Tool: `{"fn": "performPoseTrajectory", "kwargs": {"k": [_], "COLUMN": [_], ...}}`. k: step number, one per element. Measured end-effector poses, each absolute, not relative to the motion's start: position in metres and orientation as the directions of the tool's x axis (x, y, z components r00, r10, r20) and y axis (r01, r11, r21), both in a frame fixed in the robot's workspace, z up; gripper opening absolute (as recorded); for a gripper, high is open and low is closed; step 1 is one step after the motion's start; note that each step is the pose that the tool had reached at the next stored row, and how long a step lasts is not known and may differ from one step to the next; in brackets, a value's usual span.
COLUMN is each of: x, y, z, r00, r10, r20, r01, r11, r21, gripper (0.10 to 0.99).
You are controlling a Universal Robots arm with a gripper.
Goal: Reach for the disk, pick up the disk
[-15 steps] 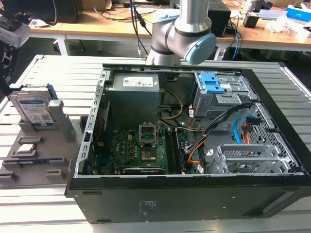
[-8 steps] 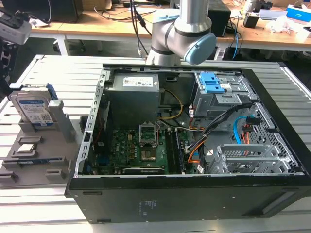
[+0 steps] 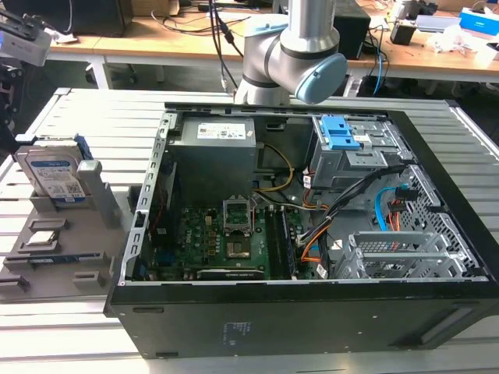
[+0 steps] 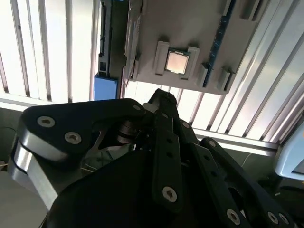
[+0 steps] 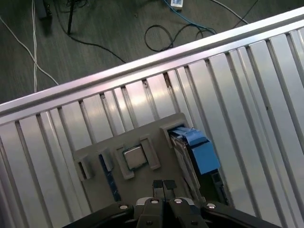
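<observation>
Gripper (image 5: 163, 185): clenched, empty, over holder (image 5: 137, 185).
Disk (image 5: 194, 149): upright in holder slot, untouched.
Reach: open up first, centre over disk, straddle flat faces.

The disk (image 3: 53, 175) stands on edge in a grey holder (image 3: 93, 204) at the exterior view's left, its label facing out. The holder sits on a slatted table (image 3: 101, 125), just beside an open computer case (image 3: 273, 327). The arm (image 3: 296, 54) rises behind the case.
</observation>
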State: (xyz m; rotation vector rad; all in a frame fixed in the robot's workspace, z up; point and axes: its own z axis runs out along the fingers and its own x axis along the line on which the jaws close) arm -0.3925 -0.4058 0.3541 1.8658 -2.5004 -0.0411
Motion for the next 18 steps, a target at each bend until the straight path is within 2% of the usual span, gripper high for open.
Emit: {"fn": "performPoseTrajectory", "kwargs": {"k": [11, 16, 17, 18], "x": [-0.3925, -0.3925, -0.3925, -0.3925], "y": [-0.4058, -0.4058, -0.4058, -0.4058], "z": [0.3541, 0.3541, 0.3541, 0.3541], "r00": [-0.079, -0.062, -0.062, -0.061], "r10": [-0.997, -0.998, -0.998, -0.998], "r20": [0.001, 0.001, 0.002, 0.001], "r01": [-0.996, -0.997, -0.998, -0.998], "r11": [0.079, 0.062, 0.062, 0.061], "r21": [0.034, 0.034, 0.034, 0.034], "gripper": [0.106, 0.106, 0.114, 0.169]}}
